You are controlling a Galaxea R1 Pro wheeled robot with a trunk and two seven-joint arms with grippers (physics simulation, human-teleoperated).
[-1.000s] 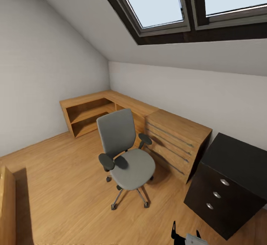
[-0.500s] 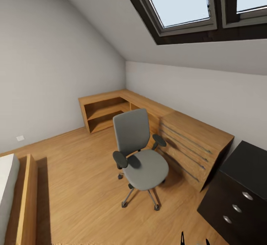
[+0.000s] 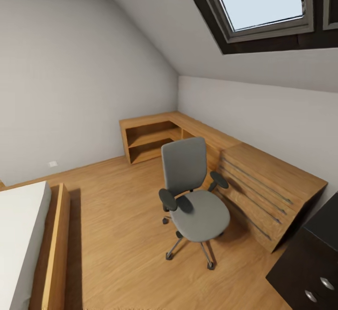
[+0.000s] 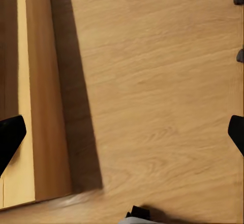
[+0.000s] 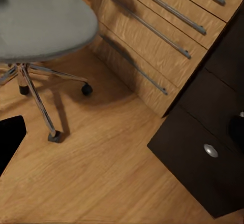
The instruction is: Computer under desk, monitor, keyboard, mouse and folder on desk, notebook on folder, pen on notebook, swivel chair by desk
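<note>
a bed frame (image 3: 55, 249) is seen at the left, the light wooden counter (image 3: 263, 169) along the wall. the desk (image 3: 312, 272) is glimpsed at the corner by its drawer unit. the swivel chair (image 3: 195, 197) stands near it, seat bare; its placing is judged unfinished. both grippers' jaws are spread wide, empty.

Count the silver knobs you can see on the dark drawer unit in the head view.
2: both on the dark drawer unit at the frame's lower right corner, one knob just above the other. More may lie beyond the frame edge.
</note>
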